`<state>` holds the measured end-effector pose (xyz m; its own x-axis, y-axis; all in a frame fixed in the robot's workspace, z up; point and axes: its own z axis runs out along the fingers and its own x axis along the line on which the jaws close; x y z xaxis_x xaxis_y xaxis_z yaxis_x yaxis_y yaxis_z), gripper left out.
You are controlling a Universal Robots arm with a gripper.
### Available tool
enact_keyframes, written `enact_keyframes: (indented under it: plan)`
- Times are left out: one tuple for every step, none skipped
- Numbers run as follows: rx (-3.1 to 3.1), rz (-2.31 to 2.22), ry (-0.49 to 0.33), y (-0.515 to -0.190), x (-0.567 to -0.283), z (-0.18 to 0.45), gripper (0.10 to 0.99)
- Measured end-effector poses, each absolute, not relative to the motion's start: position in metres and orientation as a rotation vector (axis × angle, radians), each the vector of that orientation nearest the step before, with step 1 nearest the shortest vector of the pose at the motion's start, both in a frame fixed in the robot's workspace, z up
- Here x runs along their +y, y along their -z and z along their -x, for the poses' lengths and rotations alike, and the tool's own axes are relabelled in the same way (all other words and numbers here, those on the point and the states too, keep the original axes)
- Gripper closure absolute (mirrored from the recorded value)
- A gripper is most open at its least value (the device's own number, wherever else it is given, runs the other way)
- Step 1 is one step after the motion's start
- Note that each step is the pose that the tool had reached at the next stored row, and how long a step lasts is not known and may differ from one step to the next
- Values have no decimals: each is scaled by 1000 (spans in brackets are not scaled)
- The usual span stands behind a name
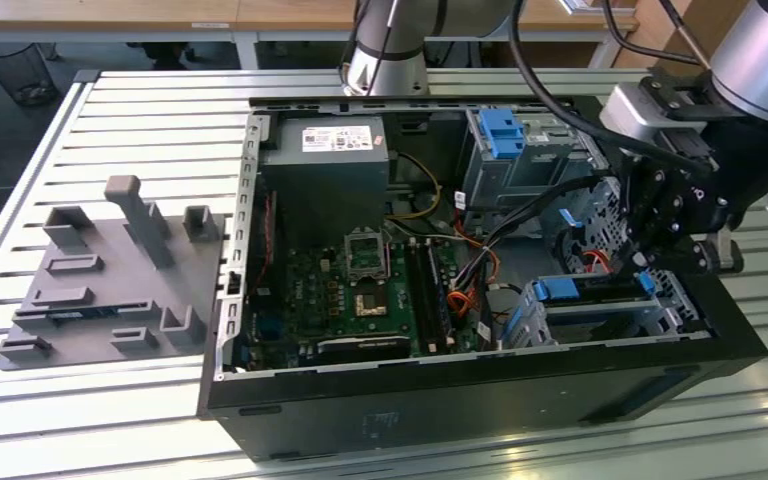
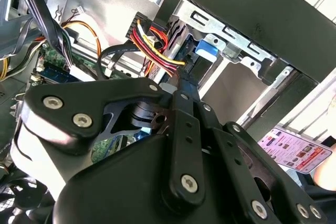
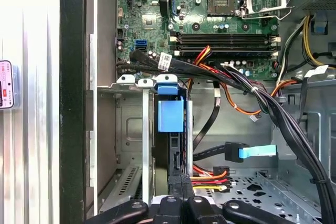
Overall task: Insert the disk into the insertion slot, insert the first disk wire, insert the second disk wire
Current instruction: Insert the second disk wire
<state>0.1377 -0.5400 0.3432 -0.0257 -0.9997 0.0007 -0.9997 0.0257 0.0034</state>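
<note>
Black gripper [image 3: 181, 203] fingers look clamped on my power connector [image 3: 178, 182] behind the disk [image 3: 170, 114] seated in its insertion slot [image 3: 131, 124].

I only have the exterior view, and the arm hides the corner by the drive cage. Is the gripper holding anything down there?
Observer: Yes. In the second wrist view the gripper is shut on the plug of the red-yellow-black wire.
Operator: Is the disk in?
Observer: In the first wrist view the disk, in its blue carrier, stands edge-on inside the insertion slot.
Operator: And the other wire?
Observer: In the first wrist view the black wire with the light-blue plug hangs free beside the slot, apart from the disk.
</note>
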Motion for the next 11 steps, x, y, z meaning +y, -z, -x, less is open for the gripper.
enact_keyframes:
  plan:
    - [-2248, -2191, 3, -343, -540, -138, 980]
    - [-2248, -2191, 3, -344, -540, -138, 980]
    - [-2248, -2191, 3, -344, -540, -138, 980]
    - [-2248, -2191, 3, -345, -540, -138, 980]
    - [-2248, -2191, 3, -345, -540, -138, 980]
    - [-2248, -2191, 3, -345, -540, -138, 980]
    - [-2248, -2191, 3, -345, -540, -138, 980]
    - [-2248, -2191, 3, -345, -540, -138, 980]
    - [-2248, -2191, 3, -346, -540, -138, 980]
    - [-2248, -2191, 3, -346, -540, -138, 980]
    - [-2248, -2191, 3, -346, -540, -138, 980]
